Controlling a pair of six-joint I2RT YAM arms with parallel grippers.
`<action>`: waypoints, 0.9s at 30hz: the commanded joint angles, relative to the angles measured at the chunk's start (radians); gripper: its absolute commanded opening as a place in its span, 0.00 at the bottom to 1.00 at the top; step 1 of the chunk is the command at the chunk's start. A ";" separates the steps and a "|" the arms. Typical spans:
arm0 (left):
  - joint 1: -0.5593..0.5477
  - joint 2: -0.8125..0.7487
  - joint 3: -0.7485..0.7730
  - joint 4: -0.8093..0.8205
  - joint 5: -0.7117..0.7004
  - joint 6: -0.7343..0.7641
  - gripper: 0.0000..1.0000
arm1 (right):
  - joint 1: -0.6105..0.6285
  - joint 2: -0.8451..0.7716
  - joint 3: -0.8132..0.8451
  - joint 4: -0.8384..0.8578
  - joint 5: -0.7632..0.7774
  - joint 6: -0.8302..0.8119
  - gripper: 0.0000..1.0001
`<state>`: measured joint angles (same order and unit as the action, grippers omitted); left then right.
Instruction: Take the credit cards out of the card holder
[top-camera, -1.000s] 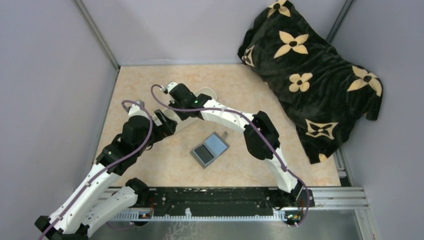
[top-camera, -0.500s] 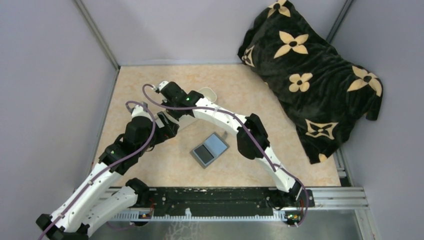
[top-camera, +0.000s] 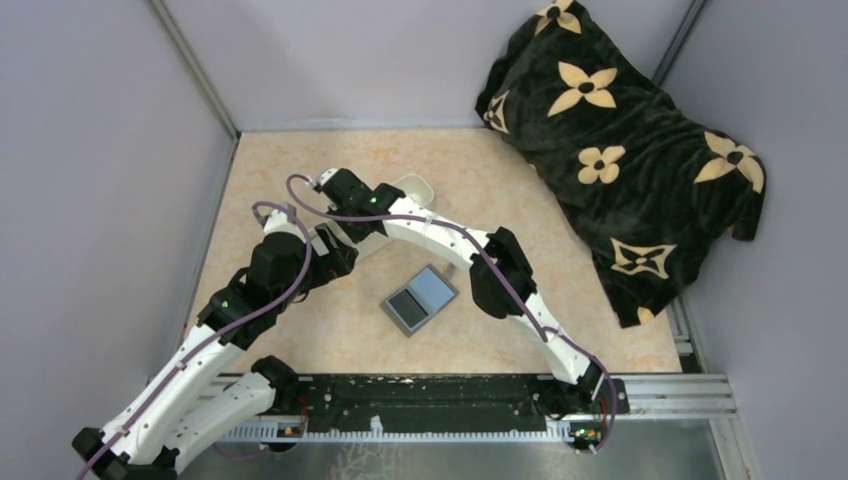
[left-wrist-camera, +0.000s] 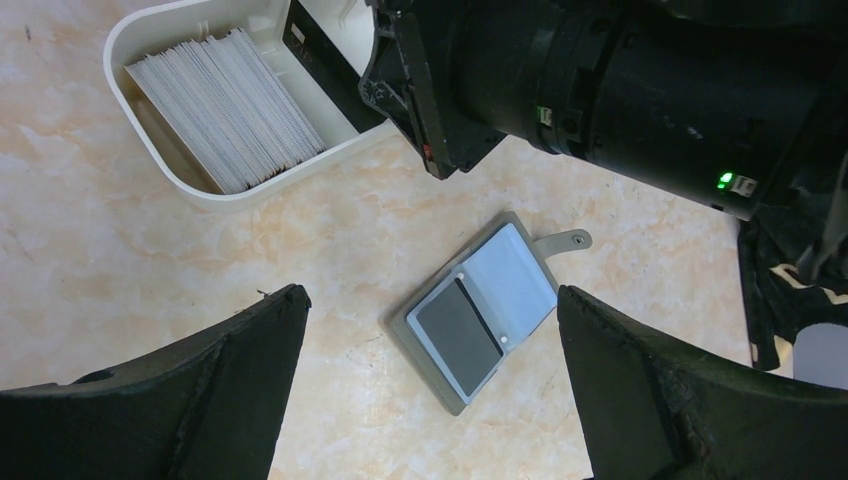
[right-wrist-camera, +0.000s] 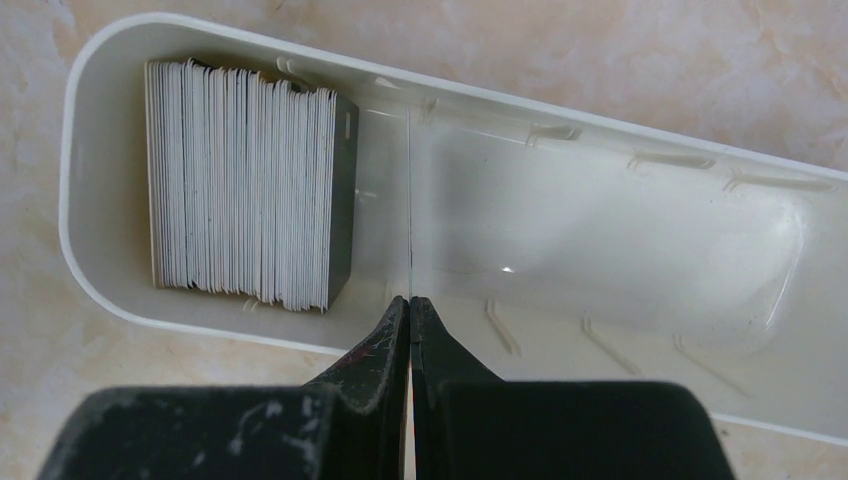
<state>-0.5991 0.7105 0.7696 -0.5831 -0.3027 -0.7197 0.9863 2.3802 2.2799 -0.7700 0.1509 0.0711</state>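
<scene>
The right gripper (right-wrist-camera: 410, 300) is pinched shut on a card (right-wrist-camera: 410, 200) held edge-on over the white tray (right-wrist-camera: 500, 95) beside its stack of cards (right-wrist-camera: 245, 225), while the left gripper (left-wrist-camera: 430, 293) hangs wide open to the left of the open grey wallet (left-wrist-camera: 485, 310), which lies on the table (left-wrist-camera: 120, 260) with a dark card (left-wrist-camera: 458, 335) in one pocket.

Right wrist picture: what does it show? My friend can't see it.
The shut right gripper pinches one thin card, seen edge-on, over a long white tray. A tight stack of cards stands at the tray's left end.
</scene>
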 joint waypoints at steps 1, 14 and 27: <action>0.007 -0.013 -0.012 0.015 -0.002 0.019 1.00 | 0.012 0.028 0.056 0.027 -0.010 0.011 0.00; 0.006 -0.021 -0.016 -0.011 -0.013 0.032 1.00 | 0.022 0.075 0.096 0.060 -0.037 0.032 0.00; 0.007 -0.026 -0.018 -0.024 -0.012 0.032 1.00 | 0.033 0.081 0.069 0.080 -0.038 0.027 0.00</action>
<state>-0.5983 0.7013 0.7578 -0.5880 -0.3054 -0.7048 1.0039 2.4496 2.3314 -0.7376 0.1104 0.0971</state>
